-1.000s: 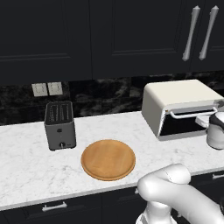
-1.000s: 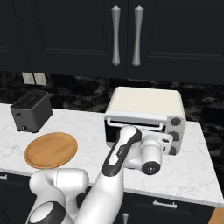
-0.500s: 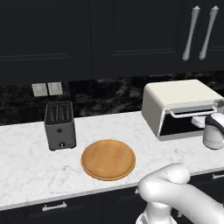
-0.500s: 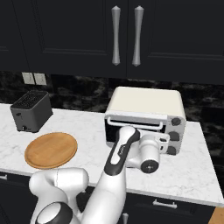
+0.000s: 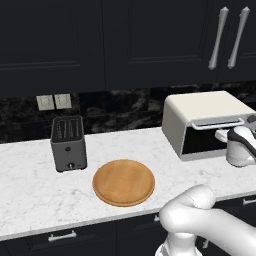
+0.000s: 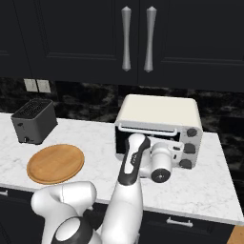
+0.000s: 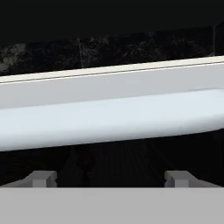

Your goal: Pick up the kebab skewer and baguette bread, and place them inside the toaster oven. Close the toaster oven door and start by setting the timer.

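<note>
Toaster oven: the toaster oven point(image 6: 159, 112) is a cream-white box with a rounded top, standing at the right end of the counter against the backsplash, three dark round knobs down its right front.
Door: the toaster oven door point(image 5: 207, 141) is dark glass in a pale frame, standing shut, with a silver bar handle point(image 7: 109, 116) along its upper edge.
Claw: the claw point(image 7: 109, 177) hovers right in front of that handle, its two small grey tips spread wide apart with nothing between them; the white wrist sits just before the glass.
Plate: a round wooden plate point(image 5: 123, 182), smooth and pale brown with a shallow rim, lies bare near the front edge of the counter.
Slot toaster: a dark grey slot toaster point(image 5: 68, 142), boxy with two long slots, stands left of the plate.
Counter: white marble counter point(image 5: 30, 190) with faint grey veining.
Room: glossy black stone backsplash, black cabinets point(image 6: 71, 38) above with long silver handles, two pale wall outlets point(image 5: 54, 101) behind the slot toaster.
Writing: none that I can read.
</note>
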### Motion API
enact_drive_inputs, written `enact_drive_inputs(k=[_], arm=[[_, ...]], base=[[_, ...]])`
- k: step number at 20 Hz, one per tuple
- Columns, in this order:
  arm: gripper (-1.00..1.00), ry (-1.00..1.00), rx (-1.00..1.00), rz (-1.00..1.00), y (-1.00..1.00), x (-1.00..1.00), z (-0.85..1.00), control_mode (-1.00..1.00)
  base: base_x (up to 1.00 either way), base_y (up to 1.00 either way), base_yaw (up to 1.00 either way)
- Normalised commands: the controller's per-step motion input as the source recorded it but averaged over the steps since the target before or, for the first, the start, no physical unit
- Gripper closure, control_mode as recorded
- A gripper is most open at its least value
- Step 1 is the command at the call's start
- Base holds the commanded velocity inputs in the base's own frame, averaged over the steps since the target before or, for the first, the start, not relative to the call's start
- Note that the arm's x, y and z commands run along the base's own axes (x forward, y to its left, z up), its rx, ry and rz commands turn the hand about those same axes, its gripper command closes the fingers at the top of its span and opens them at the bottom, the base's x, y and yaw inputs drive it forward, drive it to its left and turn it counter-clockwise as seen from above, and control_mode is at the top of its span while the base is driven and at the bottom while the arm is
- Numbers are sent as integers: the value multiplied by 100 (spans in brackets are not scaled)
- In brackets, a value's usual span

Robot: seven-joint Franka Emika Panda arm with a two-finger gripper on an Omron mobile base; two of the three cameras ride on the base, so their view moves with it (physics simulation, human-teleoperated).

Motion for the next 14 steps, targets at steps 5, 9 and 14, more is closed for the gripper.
enact_drive_inputs(k=[5,9,14], arm=[[-100,3,0,0,13,1,-3,-100],[-100,1,0,0,20,12,-8,-100],[-100,0,-1,0,27,39,-11,-100]], base=[[0,0,0],[0,0,0],[0,0,0]])
